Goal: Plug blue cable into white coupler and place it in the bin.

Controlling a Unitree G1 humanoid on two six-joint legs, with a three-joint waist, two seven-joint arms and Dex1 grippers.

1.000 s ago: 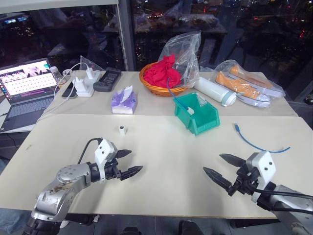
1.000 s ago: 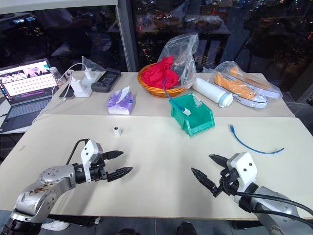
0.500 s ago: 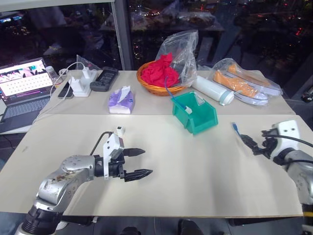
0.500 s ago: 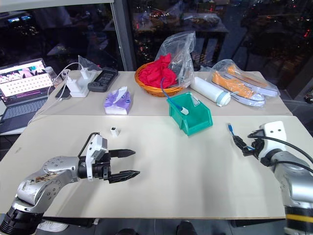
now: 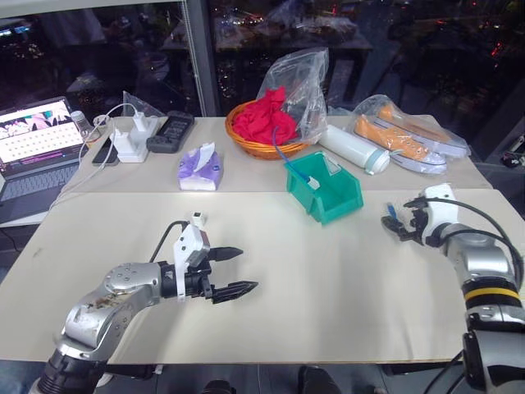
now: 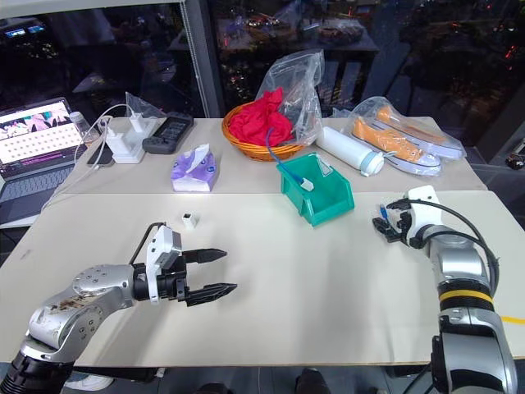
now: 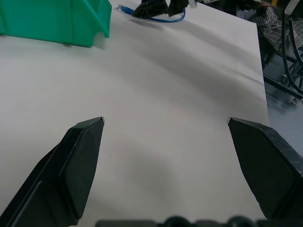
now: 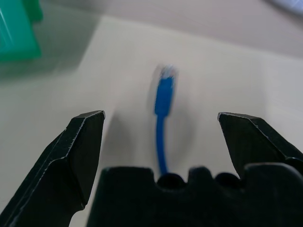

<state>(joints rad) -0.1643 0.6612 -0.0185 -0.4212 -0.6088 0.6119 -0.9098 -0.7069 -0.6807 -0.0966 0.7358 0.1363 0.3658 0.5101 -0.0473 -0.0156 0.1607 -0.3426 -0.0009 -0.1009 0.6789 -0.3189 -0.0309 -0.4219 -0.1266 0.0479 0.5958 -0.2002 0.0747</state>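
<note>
The right gripper [image 8: 161, 118] was wide open, and nothing was in it. The plug end of the blue cable [image 8: 164, 92] lay on the tabletop [image 5: 328, 271] right between its two fingers [image 8: 80, 142], just ahead of them. In the right wrist view the cable ran straight away from the gripper, like the hand of a clock pointing at 12. So the gripper was lined up along the cable, with one finger on each side of it. They were not touching it yet. In the head views this gripper [image 6: 392, 226] sat at the right side of the tabletop, with the plug [image 6: 383, 211] poking out past its tips.

The left gripper [image 5: 231, 271] was wide open too, and empty. It hung over bare tabletop nearer the front edge. The little white coupler [image 5: 198, 218] sat just behind it, at about 11 o'clock from its tips. The left arm was the closer one to the coupler. The right arm was the closer one to the cable.

The green bin [image 5: 324, 188] stood farther back, in the middle, at about 10 o'clock from the right gripper. Something small and white lay inside it.

I think the next move would be to close the right gripper on the cable near the plug.

I could not read any words or labels on these things.
</note>
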